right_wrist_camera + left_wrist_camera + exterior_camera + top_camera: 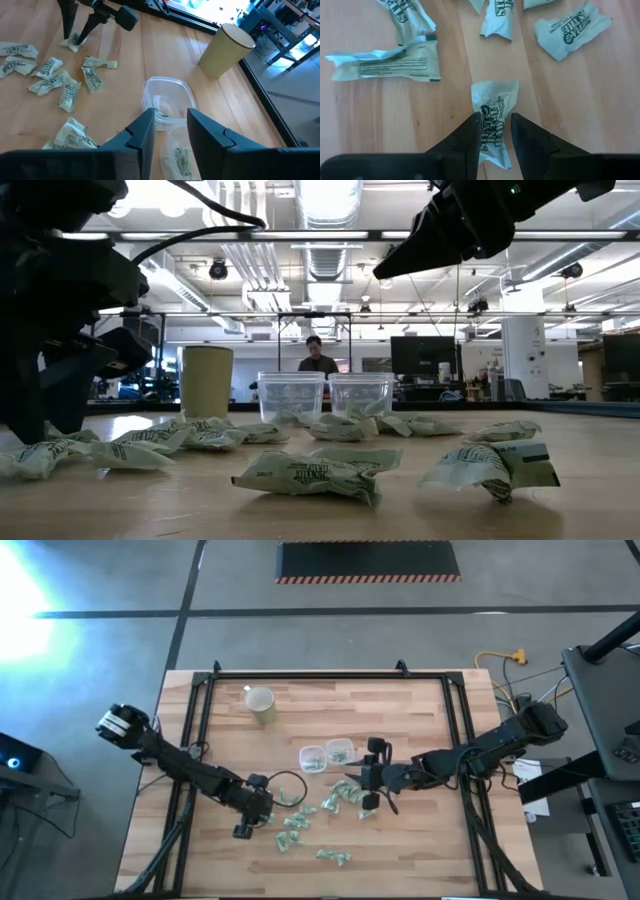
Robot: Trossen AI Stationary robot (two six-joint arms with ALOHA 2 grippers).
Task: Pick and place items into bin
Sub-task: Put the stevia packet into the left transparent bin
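A: On the wooden surface (420, 830), biggest things first: two dark arms, then a beige cup (261, 704), two clear bins (326, 755) mid-surface, then the items (318, 812) scattered just in front of the bins.

B: Left gripper (496, 131)?

A: Down at the surface near the left edge of the scatter, fingers (468, 140) parted w/ one wrapped item (494, 120) lying between them, not yet pinched. Right gripper (170, 131) hangs above the bins, fingers apart, holding nothing.

B: How to do this step well?

A: IMO close square on the item's middle, tips right at the wood so the thin crinkly wrapper doesn't slide out. Lift straight up, avoid dragging the neighbours, then carry over to a bin & release low.

B: Counts?

A: 2 arms, 1 cup, 2 bins. Loose items: approx a dozen on the wood, can't count exactly since some overlap. Each bin already holds a piece or more; exact no. can't tell.
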